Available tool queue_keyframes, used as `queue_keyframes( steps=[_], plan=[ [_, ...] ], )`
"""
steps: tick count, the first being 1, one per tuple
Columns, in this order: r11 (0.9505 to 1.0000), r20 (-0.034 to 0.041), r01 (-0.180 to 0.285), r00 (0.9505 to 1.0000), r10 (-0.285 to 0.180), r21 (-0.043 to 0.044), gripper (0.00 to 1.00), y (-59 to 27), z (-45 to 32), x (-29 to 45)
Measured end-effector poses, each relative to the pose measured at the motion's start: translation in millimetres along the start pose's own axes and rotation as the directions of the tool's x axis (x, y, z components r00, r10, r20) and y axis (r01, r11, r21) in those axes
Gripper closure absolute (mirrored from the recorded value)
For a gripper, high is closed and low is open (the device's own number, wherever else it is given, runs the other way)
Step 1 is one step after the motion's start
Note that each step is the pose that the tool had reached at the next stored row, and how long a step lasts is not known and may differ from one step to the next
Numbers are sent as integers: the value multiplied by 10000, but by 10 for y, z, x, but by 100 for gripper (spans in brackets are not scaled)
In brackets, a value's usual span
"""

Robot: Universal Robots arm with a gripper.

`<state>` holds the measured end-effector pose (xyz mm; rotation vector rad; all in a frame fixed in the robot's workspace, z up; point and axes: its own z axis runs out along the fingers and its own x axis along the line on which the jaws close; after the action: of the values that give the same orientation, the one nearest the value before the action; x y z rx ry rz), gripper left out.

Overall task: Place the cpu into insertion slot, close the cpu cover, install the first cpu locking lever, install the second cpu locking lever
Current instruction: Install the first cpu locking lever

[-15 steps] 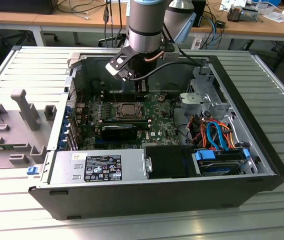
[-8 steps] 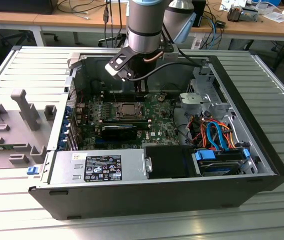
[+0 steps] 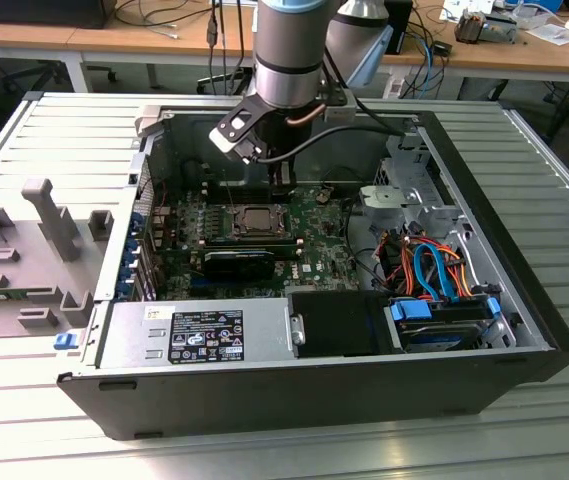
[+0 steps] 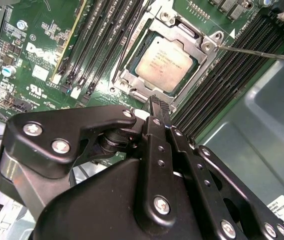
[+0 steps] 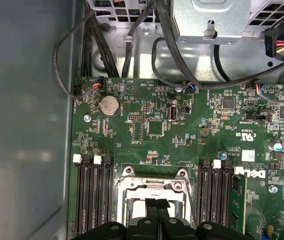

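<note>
subject: open computer case (image 3: 484, 385) lying on a ribbed metal table (image 3: 54, 130), with the green board (image 3: 324, 250) facing up inside.

arm: the robot arm (image 3: 289, 60) reaches down into the case from the far side in the exterior view. its tool end hangs over the insertion slot (image 3: 259, 220).

tool: in both wrist views the gripper (image 4: 159, 104) (image 5: 156, 201) has its two black fingers (image 5: 150, 212) pressed together. nothing is seen between them. the tip sits just above the near edge of the socket, and contact with the metal cannot be confirmed.

cpu: in the second wrist view the cpu (image 4: 164, 64) lies flat in the socket, dull metal top upward, square to the rim.

cover: the cpu cover (image 4: 130, 80) lies down around the chip, its frame bordering all four sides and the chip showing through the cut-out.

lever: a thin metal locking lever (image 4: 254, 52) runs from a corner of the frame out across the black memory slots (image 4: 221, 80). it angles away from the frame edge. its free end reaches over the grey case wall (image 4: 261, 130).

other items noted: a coin cell (image 5: 109, 105) sits on the board beyond the socket. black cables (image 5: 166, 45) cross the case metal. a power supply (image 3: 204, 335) sits at the near edge of the case. a grey fixture (image 3: 44, 215) stands on the table at the exterior view's left, well apart from the work.
</note>
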<state>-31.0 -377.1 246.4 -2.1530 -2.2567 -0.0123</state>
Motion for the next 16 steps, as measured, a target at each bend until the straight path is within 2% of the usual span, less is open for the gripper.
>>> queue_keyframes(
  steps=[16],
  plan=[
    [10000, 1, -2, 10000, 2, 0, 89, -16, 46, 0]
  ],
)
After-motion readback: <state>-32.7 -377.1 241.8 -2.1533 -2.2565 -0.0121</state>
